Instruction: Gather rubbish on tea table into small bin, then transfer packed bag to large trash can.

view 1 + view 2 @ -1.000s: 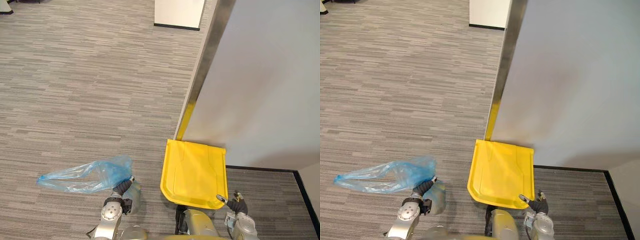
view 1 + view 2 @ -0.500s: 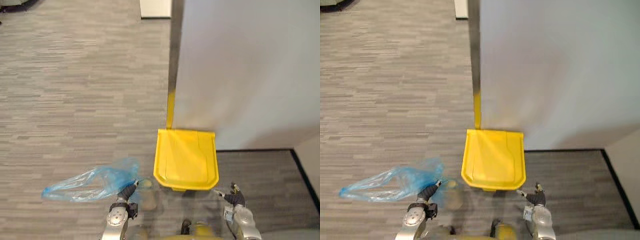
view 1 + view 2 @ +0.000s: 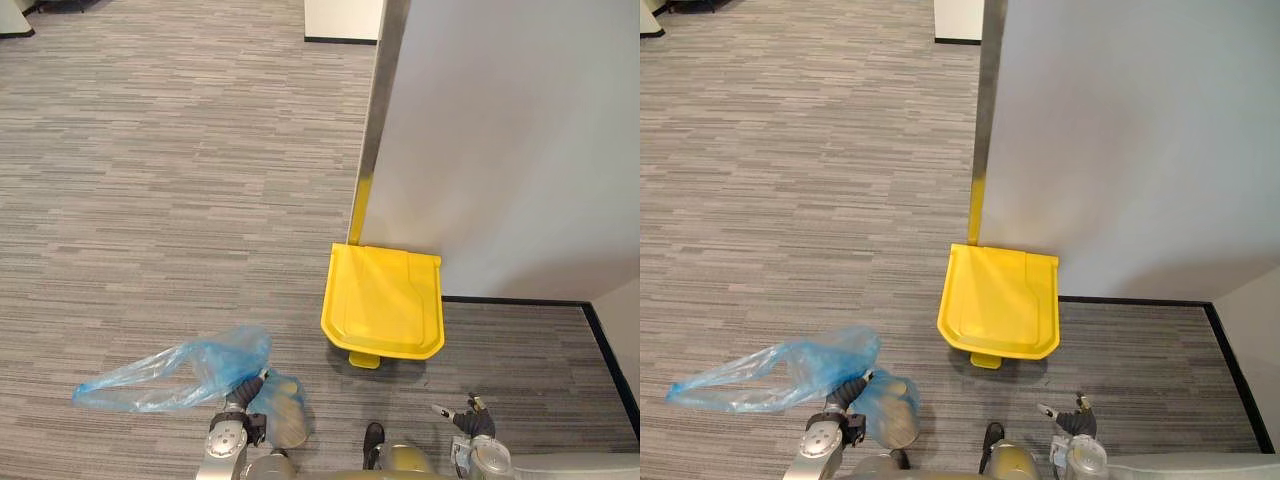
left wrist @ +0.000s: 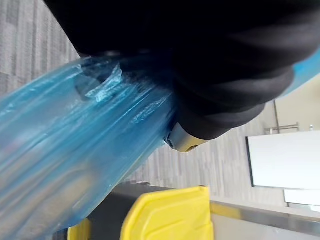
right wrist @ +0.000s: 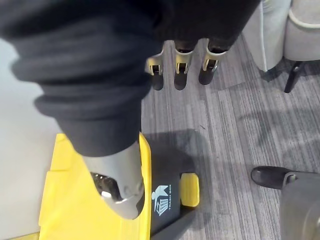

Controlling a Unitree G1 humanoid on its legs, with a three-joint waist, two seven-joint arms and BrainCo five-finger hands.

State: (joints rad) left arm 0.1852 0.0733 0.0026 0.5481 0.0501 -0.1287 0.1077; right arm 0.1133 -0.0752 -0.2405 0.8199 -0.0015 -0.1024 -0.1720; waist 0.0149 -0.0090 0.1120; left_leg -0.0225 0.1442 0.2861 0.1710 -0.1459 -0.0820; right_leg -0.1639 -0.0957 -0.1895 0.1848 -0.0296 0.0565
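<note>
We cannot make out what the blue bag (image 3: 170, 365) holds: a pale lump (image 3: 285, 425), perhaps a cup, blurs through the plastic. From above, the yellow lid (image 3: 385, 300) hides the trash can (image 5: 167, 170) body.

The left hand's (image 4: 235, 75) dark ribbed cover takes the top and right centre of the frame, with one silver tip poking out beneath it. A blue plastic bag (image 4: 60, 160) — translucent, pulled into long creases — runs from under the cover down to the lower left. At the bottom centre lies a yellow bin lid (image 4: 170, 215), with grey striped carpet (image 4: 210, 165) above it — and a white panel (image 4: 285, 160) at the right edge.
</note>
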